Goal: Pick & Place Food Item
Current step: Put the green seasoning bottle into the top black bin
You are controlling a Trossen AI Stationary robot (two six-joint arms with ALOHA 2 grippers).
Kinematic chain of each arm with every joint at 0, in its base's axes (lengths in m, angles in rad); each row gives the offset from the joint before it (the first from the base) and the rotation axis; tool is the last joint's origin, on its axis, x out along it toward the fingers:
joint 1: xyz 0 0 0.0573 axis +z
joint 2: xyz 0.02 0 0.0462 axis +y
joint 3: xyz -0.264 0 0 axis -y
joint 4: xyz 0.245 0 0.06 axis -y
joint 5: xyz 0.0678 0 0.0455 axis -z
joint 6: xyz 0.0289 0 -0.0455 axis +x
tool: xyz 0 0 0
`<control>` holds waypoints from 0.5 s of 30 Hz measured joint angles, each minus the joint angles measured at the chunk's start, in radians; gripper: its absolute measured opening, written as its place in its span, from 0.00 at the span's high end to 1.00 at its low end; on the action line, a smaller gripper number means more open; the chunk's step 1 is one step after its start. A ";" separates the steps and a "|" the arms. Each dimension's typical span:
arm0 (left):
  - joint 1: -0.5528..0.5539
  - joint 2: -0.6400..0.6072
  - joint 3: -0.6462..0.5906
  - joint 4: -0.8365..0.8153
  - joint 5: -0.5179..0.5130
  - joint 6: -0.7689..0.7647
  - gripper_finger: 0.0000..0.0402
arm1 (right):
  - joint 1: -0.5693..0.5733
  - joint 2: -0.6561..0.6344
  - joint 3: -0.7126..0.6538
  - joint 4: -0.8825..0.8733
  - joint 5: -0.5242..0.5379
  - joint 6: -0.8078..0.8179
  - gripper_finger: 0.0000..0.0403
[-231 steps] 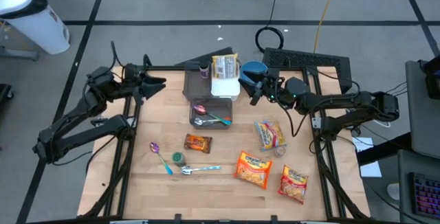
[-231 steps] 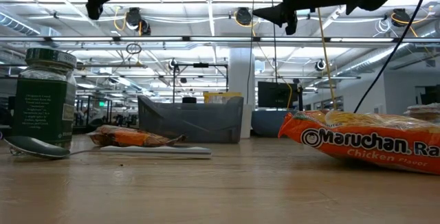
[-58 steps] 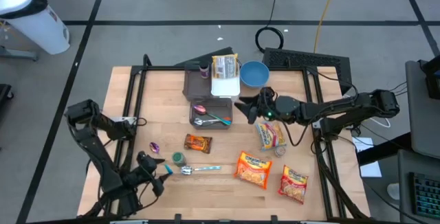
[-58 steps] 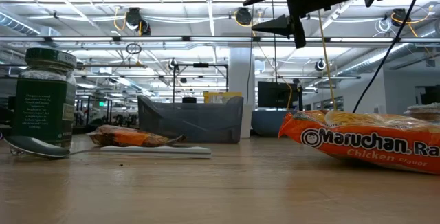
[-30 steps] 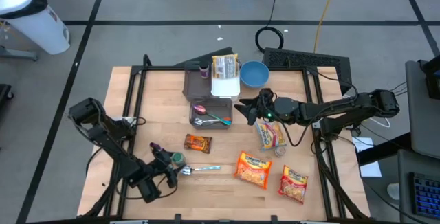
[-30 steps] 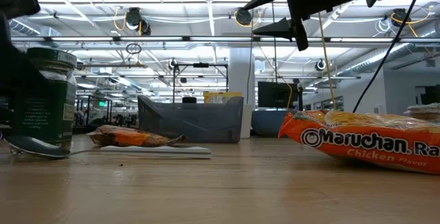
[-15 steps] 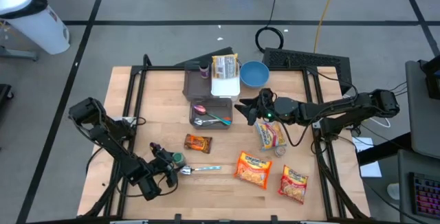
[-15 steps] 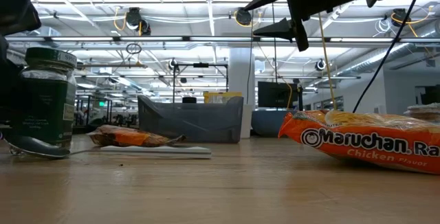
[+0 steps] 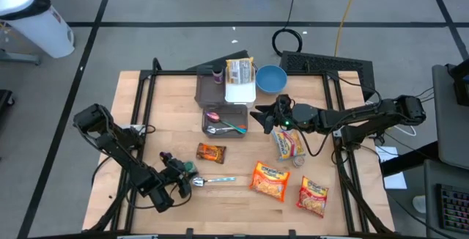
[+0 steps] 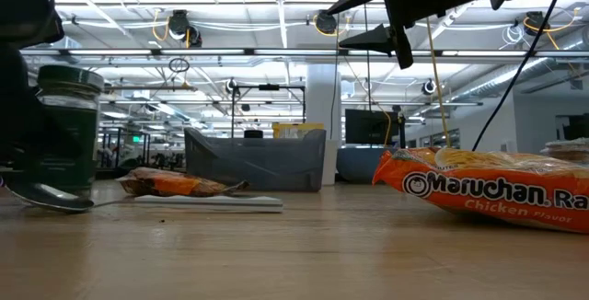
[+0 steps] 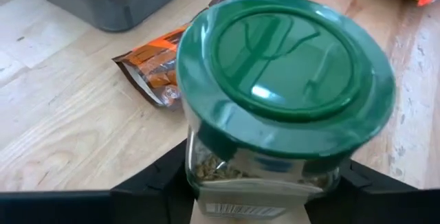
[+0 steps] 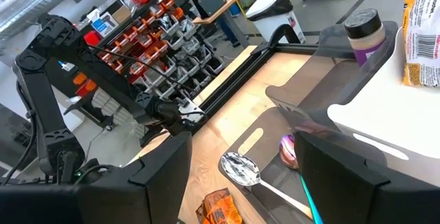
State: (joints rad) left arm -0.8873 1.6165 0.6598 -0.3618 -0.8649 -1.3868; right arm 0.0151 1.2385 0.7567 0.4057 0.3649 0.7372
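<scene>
A glass jar with a green lid (image 9: pixel 190 168) stands upright on the table at the near left; it also shows in the low view (image 10: pixel 66 125) and fills the left wrist view (image 11: pixel 285 93). My left gripper (image 9: pixel 180 172) is open, with one finger on each side of the jar's glass body (image 11: pixel 265 196). My right gripper (image 9: pixel 258 114) is open and empty, held high beside the grey bin (image 9: pixel 225 119); it shows in the low view (image 10: pixel 386 24) and in its own wrist view (image 12: pixel 244 183). My left gripper has its fingers (image 11: pixel 155 183) on either side of the jar's glass body (image 11: pixel 206 162), just below the lid. They come slanting down from the table's near left. I cannot tell whether they touch the glass. The jar stands upright on the table.
An orange snack packet (image 9: pixel 210 152) lies beyond the jar, and a metal spoon (image 9: pixel 212 181) lies right of it. Ramen packs (image 9: pixel 270 179) (image 9: pixel 313 196) (image 9: pixel 289 144) lie at the right. A blue bowl (image 9: pixel 270 78) and a white container (image 9: pixel 239 92) stand at the far edge.
My left gripper has moved down and toward the table's near side, closing in on the jar until its fingers flank it. The jar has stayed upright in its place.
</scene>
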 joint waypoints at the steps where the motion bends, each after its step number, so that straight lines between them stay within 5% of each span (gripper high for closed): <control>1: 0.002 0.000 0.000 0.000 0.000 0.001 0.48 | 0.000 0.000 0.000 0.000 0.000 0.000 0.37; 11: 0.004 -0.001 0.000 0.016 0.036 -0.008 0.41 | 0.000 0.000 0.000 0.000 0.000 0.000 0.37; 15: 0.008 -0.041 0.000 0.024 0.090 -0.004 0.45 | 0.000 0.000 0.000 0.000 -0.003 -0.015 0.37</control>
State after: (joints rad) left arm -0.8791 1.5758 0.6598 -0.3382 -0.7754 -1.3903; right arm 0.0151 1.2385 0.7567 0.4059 0.3617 0.7224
